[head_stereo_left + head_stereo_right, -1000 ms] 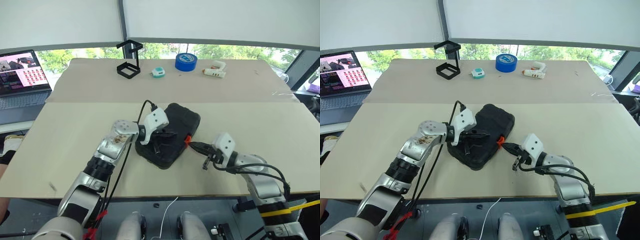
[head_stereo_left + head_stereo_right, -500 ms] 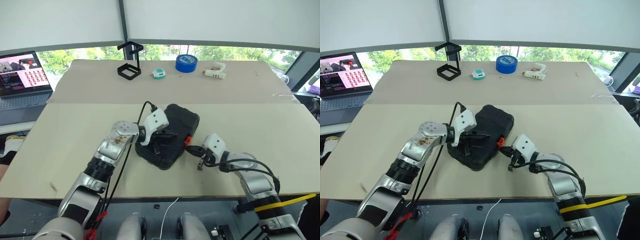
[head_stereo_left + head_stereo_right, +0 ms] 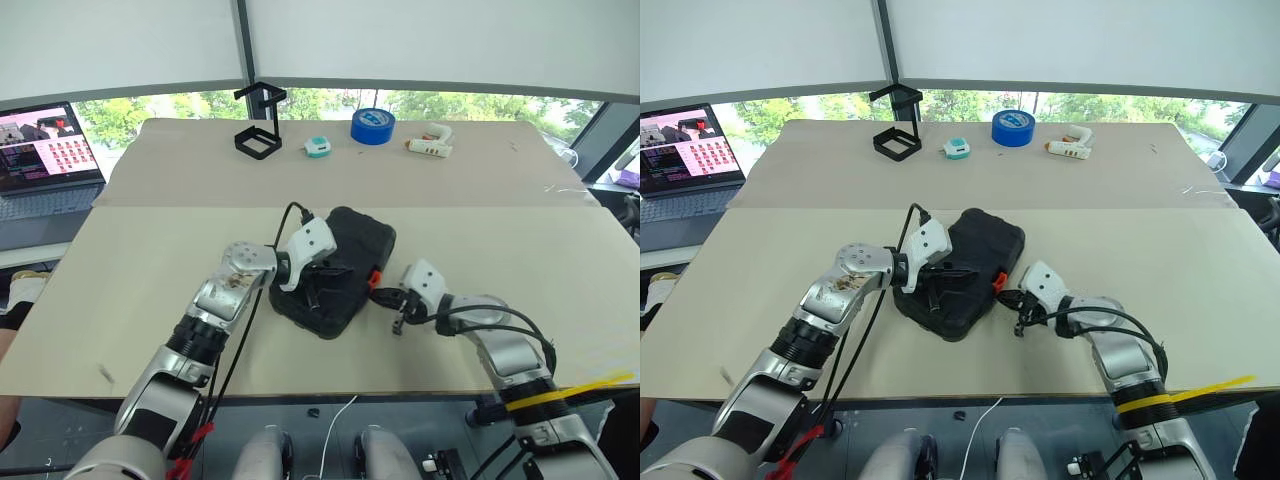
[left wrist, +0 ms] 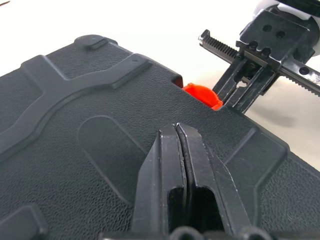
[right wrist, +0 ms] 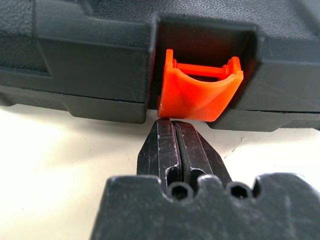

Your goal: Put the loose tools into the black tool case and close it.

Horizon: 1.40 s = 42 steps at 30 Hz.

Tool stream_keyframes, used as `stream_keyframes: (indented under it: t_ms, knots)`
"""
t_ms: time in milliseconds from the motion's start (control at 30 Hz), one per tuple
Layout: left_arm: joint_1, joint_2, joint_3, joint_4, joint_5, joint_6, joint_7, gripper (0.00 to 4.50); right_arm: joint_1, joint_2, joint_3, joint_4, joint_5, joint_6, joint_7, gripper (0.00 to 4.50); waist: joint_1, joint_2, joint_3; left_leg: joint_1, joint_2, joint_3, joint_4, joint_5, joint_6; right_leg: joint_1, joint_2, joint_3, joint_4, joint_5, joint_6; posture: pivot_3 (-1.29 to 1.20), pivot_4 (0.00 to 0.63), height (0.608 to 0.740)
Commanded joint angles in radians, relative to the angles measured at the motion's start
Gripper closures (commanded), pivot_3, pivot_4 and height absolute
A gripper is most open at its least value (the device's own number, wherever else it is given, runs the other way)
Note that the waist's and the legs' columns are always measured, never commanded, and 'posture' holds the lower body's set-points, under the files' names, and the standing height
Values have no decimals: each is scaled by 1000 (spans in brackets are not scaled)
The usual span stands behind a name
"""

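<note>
You had a pale beige surface [image 3: 150,260] under white blinds [image 3: 420,40], with daylight and green trees showing through the window strip [image 3: 500,103], and an open laptop [image 3: 45,150] far left.

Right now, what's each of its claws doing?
Left gripper: shut, empty, resting on the case lid.
Right gripper: shut, empty, tips at the orange latch.

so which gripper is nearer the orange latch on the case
Right. The right gripper, shut, has its tips just under the orange latch at the case's edge. The left gripper, also shut, rests on the lid of the black tool case, back from the latch.
</note>
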Motion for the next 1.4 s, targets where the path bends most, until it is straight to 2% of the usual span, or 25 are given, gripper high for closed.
stream_keyframes:
  t_ms: [33,167,467,667,967,1067,1133,1233,1400]
  knots:
    - [73,-9,-82,62,25,70,-32,4416,-89,33,-6,-132,47,-12,4,4500,-1,0,0,0,0,0,0,0,0,0,0,0,0,0,0,0,150,740]
    - [85,-2,-83,57,26,68,-37,4416,-82,26,3,-121,32,-25,8,4500,-2,0,0,0,0,0,0,0,0,0,0,0,0,0,0,0,150,740]
    - [105,18,-43,40,19,28,-30,4416,-29,-85,-61,-92,32,-63,37,4500,1,0,0,0,-1,0,-3,0,0,-1,-1,0,-2,-1,0,0,150,740]
    - [100,12,-38,50,22,18,-26,4416,-61,-56,-53,-58,31,-80,28,4500,0,0,0,2,0,1,-4,0,0,1,0,0,-2,-1,0,0,150,740]
    - [102,5,-17,47,20,9,-11,4416,-69,8,-29,-90,73,1,65,4500,-10,0,0,4,0,1,-5,0,0,2,0,1,-2,-1,-1,0,150,740]
    - [116,10,17,19,-1,-14,-14,4416,-66,0,-31,-87,64,1,75,4500,-15,0,0,5,0,1,-6,0,0,2,0,2,-2,-1,-1,0,150,740]
    - [140,8,86,-31,-52,-54,-13,4416,-59,-18,-57,-88,78,-7,89,4500,-19,0,0,5,0,1,-7,0,0,1,0,3,-2,-1,-1,0,150,740]
    - [187,43,182,-137,-128,-82,-31,3718,-33,-51,-111,-98,119,-28,119,4500,-21,0,0,4,0,1,-9,-1,-1,-2,0,5,-2,-2,-2,0,150,740]
    - [306,138,367,-293,-237,-119,-23,1853,24,-135,-189,-111,177,-64,175,4500,-11,0,1,-6,-1,2,-8,0,-2,-13,-1,6,1,-1,-2,0,150,740]
